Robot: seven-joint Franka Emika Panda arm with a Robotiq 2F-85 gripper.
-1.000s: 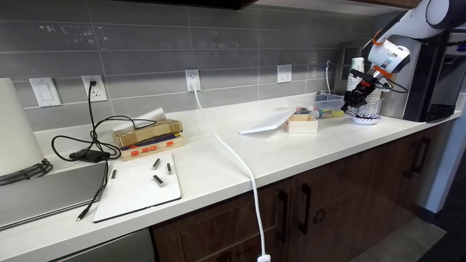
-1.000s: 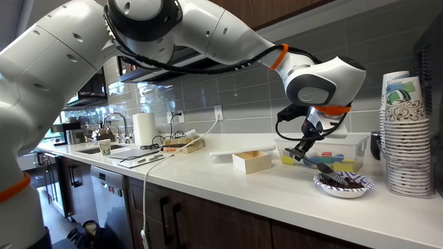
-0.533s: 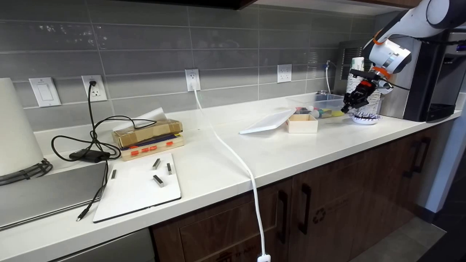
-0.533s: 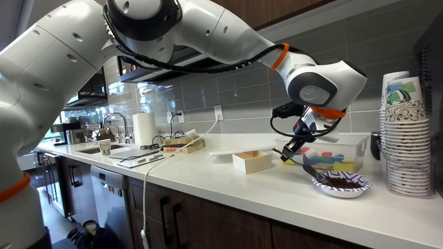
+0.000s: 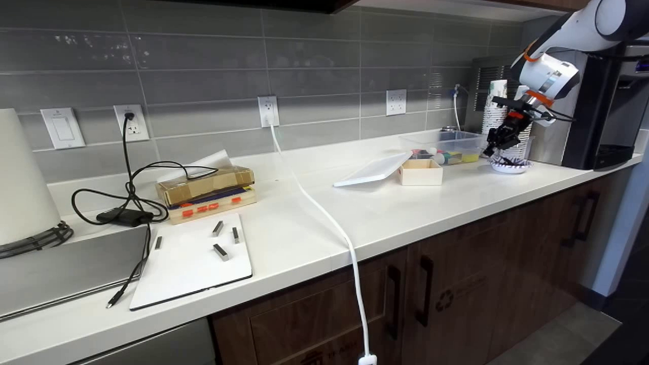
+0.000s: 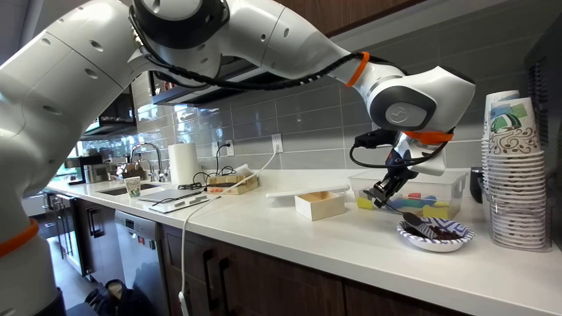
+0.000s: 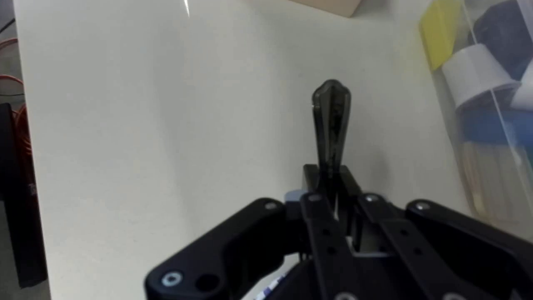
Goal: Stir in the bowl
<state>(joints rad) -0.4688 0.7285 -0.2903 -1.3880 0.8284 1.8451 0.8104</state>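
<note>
- In an exterior view, the bowl (image 6: 435, 247), white with a blue-violet zigzag rim, stands upright on the white surface (image 6: 263, 232) with dark reddish pieces (image 6: 447, 235) inside.
- Here the gripper (image 6: 380, 199) is clamped on a dark utensil (image 6: 413, 219), beside the bowl and higher than its rim; the utensil slants down over the rim, its broad end at the pieces, contact not clear.
- Just behind the bowl sits a clear bin (image 6: 457, 193) of coloured things (image 6: 408, 202); nearby rises a tall stack of cups (image 6: 517, 184), and a pale wooden box (image 6: 328, 207) stands apart from the bowl.
- In an exterior view, the bowl lies toward the far end of the surface, near the stack of cups, with the gripper tilted downward above its edge; the utensil is too small and dark to trace there.
- Much nearer that camera are a white board (image 5: 190, 268) carrying four small metal bars (image 5: 221, 252), a cardboard box (image 5: 208, 185) and a paper roll (image 5: 23, 177).
- In the wrist view, the fingers (image 7: 310, 179) pinch the utensil's handle, its flared end reaching beyond them over the surface; a sliver of the bowl's patterned rim shows at the bottom edge.
</note>
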